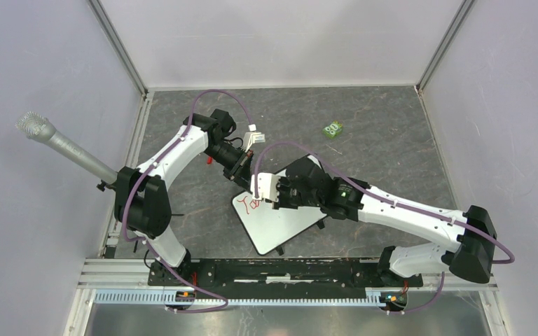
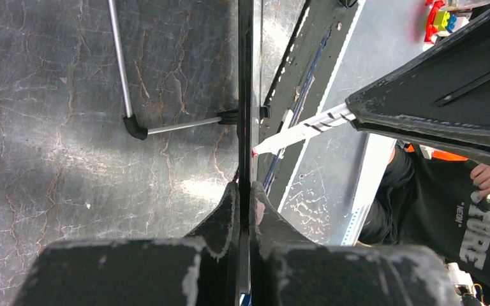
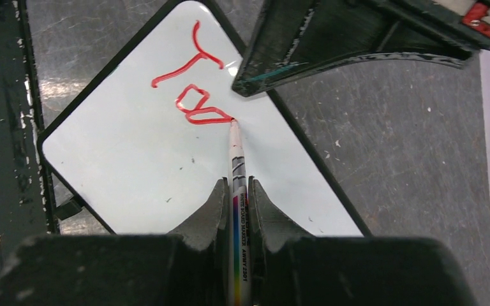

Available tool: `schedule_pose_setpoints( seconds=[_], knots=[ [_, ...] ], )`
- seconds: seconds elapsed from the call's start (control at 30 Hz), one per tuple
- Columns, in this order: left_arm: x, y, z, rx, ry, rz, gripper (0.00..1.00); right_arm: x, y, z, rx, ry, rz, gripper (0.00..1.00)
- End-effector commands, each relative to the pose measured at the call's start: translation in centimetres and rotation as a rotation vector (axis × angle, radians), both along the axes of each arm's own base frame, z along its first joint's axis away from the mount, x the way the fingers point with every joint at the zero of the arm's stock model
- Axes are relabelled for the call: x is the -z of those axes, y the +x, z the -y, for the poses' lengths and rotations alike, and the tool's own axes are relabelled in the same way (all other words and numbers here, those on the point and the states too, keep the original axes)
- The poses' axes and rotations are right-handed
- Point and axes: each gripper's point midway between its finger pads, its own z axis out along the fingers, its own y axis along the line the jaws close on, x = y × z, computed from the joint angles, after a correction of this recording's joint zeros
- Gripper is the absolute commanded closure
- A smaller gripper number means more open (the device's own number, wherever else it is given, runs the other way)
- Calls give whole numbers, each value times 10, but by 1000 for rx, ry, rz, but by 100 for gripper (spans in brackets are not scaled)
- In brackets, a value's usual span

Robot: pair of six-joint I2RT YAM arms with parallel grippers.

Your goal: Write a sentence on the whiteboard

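The whiteboard (image 1: 287, 222) lies slanted on the table's middle; in the right wrist view (image 3: 121, 159) it bears red letters reading "To" (image 3: 194, 86). My right gripper (image 3: 236, 186) is shut on a white marker pen (image 3: 237, 162), whose red tip touches the board just right of the "o". My left gripper (image 2: 245, 189) is shut on the board's far rim, seen edge-on as a dark line (image 2: 245, 95). From above, the left gripper (image 1: 242, 170) and the right gripper (image 1: 258, 187) sit close together over the board's far corner. The pen also shows in the left wrist view (image 2: 300, 131).
A small green object (image 1: 333, 129) lies at the back right. A grey microphone-like rod (image 1: 59, 143) juts in from the left wall. A black rail (image 1: 287, 269) runs along the near edge. A person in a black shirt (image 2: 446, 204) stands beyond the table.
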Motion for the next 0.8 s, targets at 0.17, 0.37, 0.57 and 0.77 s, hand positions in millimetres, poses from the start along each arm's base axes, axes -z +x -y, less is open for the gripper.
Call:
schedule_pose_setpoints(
  seconds=[0.17,0.37,0.57,0.77],
  knots=[
    [-9,-6,0,26,-25,29,98,-34,41,4,125,50,93,100],
    [-9,-6,0,24,-24,29,98,-26,35,3,100,41,62,100],
    [-8,-7,0,26,-24,30,98,-17,23,2,63,41,12,100],
    [-8,-7,-1,25,-22,30,98,-5,10,0,29,20,-13,100]
  ],
)
